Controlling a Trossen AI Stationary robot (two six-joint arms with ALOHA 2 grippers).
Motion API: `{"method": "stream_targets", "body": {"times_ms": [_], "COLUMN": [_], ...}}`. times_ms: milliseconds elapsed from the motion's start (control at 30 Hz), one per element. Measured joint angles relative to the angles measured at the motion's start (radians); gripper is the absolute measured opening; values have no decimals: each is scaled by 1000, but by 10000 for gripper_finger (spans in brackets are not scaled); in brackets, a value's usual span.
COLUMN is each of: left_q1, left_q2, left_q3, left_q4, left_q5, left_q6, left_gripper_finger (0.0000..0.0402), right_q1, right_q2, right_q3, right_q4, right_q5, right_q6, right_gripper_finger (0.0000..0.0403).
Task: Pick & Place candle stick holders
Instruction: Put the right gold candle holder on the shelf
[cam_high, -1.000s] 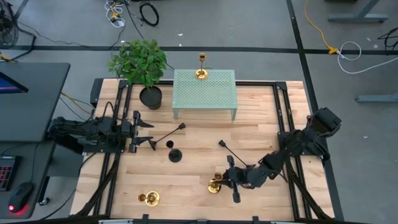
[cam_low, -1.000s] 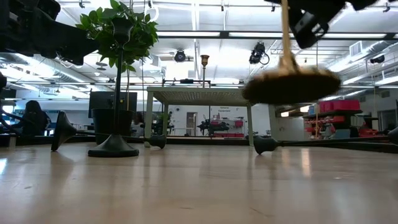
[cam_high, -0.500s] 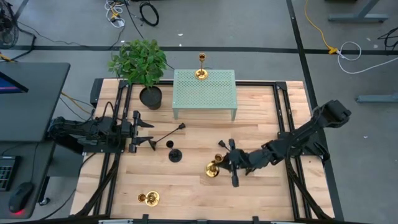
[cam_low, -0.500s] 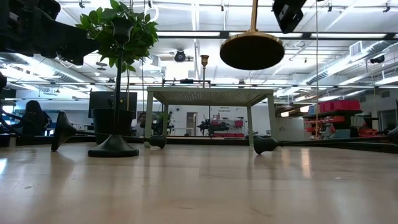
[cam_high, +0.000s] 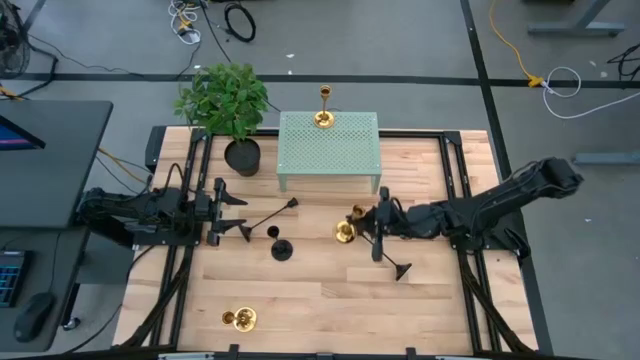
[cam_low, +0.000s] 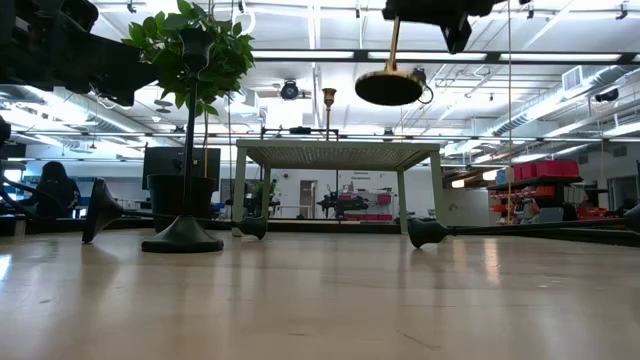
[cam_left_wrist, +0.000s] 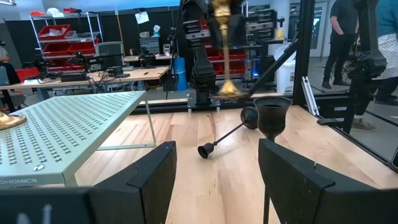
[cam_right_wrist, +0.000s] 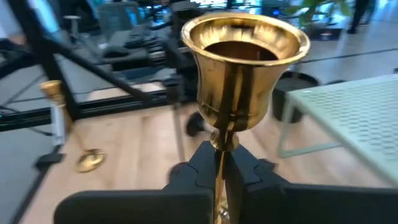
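My right gripper (cam_high: 362, 226) is shut on a gold candle stick holder (cam_high: 346, 228) and holds it in the air in front of the green perforated stand (cam_high: 330, 145). A second gold holder (cam_high: 323, 112) stands on that stand's far edge, and a third (cam_high: 240, 318) stands near the table's front. One black holder (cam_high: 282, 250) stands upright on its base. Another (cam_high: 270, 216) lies on its side beside my left gripper (cam_high: 232, 215). A third (cam_high: 392, 262) lies below my right arm. My left gripper is open and empty at the table's left. My right gripper pinches the gold holder's thin stem (cam_right_wrist: 219, 155) just below the cup (cam_right_wrist: 244, 62) between its two fingers (cam_right_wrist: 250, 171). The fingers come level from the table's right and lie across the stem. The holder stays about upright, with its round base (cam_low: 389, 88) hanging clear of the table.
A black plant pot (cam_high: 241, 156) with green leaves stands at the far left, next to the green stand. Bare wood lies between the stand's front and the black holders. People and shelves show in the room beyond the table.
My right gripper has carried the gold holder up and from the table's near side toward its far edge, closer to the green stand. The holder has stayed upright and clear of the table. The black holder under the arm now shows its base.
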Motion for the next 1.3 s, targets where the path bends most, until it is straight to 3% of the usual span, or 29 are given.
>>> {"method": "stream_targets", "body": {"times_ms": [367, 633, 1033, 1300], "left_q1": [0, 0, 0, 0], "left_q2": [0, 0, 0, 0], "left_q3": [0, 0, 0, 0], "left_q4": [0, -1, -2, -1], "left_q5": [0, 0, 0, -4], "left_q6": [-1, -2, -33, -33], "left_gripper_finger": [227, 227, 227, 227], "right_q1": [-223, -333, -512, -628], "right_q2": [-48, -32, -27, 63], "right_q3": [1, 173, 242, 243], "right_q4": [-11, -200, -195, -108], "right_q5": [-148, -169, -279, -391], "right_q6": [-35, -120, -174, -163], "right_gripper_finger": [2, 2, 2, 2]}}
